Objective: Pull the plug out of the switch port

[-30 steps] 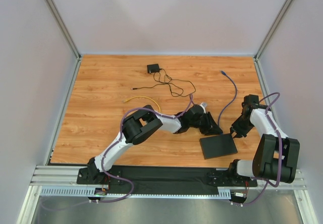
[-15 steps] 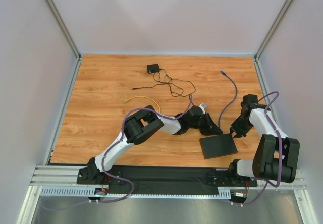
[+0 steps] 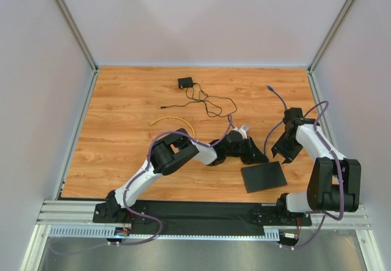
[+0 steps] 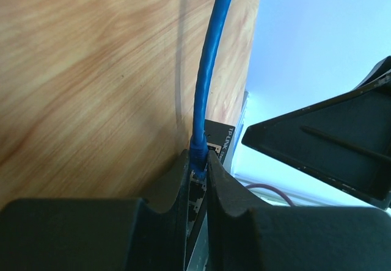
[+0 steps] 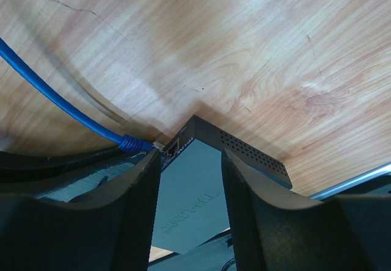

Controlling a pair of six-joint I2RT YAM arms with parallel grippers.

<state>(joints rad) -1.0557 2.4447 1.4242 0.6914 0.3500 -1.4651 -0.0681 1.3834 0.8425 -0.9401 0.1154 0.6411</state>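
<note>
The flat black switch [image 3: 264,177] lies on the wood floor at the near right. A blue cable [image 3: 281,109] runs from the far right down to its far edge. My left gripper [image 3: 255,155] is low at that edge. In the left wrist view the left gripper [image 4: 198,159] is shut on the blue plug [image 4: 200,152] at the switch's port row [image 4: 197,191]. My right gripper [image 3: 283,151] is open and empty above the switch's far right corner. In the right wrist view its jaws frame the switch [image 5: 192,198], with the plug [image 5: 138,144] at the corner port.
A small black adapter [image 3: 185,82] with a thin black cord [image 3: 211,104] lies at the far middle. A yellow cable [image 3: 174,121] lies left of centre. Grey walls close in the left, far and right sides.
My right gripper has lifted off the switch and moved back toward the far side. The left gripper stays at the switch's edge, still shut on the plug.
</note>
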